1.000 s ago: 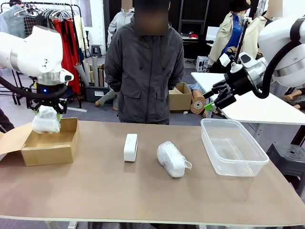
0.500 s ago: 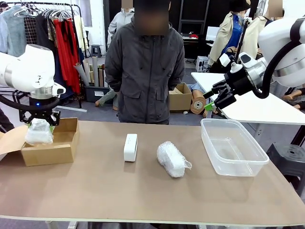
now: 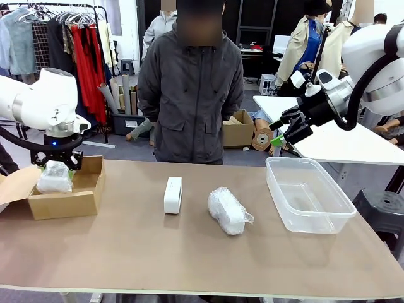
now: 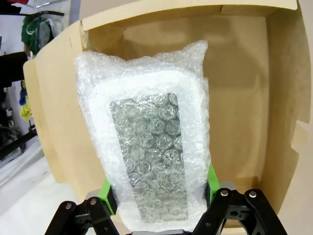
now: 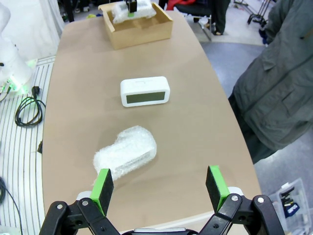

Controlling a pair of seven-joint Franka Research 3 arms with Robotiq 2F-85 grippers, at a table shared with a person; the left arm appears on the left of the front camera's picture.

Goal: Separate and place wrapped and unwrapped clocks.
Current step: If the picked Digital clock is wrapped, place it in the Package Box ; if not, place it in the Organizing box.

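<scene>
Front view, frame left: left claw (image 3: 57, 169) grasps a bubble-wrapped clock (image 3: 54, 180) over the cardboard box (image 3: 66, 203); right claw (image 3: 274, 131) hangs released, upper right.

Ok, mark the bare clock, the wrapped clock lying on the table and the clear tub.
Bare clock (image 3: 173, 194), front view, middle of its white side.
Wrapped clock (image 3: 226, 210), front view, the one lying loose, middle of its bubble wrap.
Tub (image 3: 278, 189), front view, its left wall.

This looks like a robotics lab inside a clothing workroom: a garment rack (image 3: 79, 44) at the upper left, a floor-standing cardboard box (image 3: 238, 130) and leaning rolls (image 3: 122, 95) mid-frame, and a white robot arm (image 3: 379, 60) at the right edge.
</scene>
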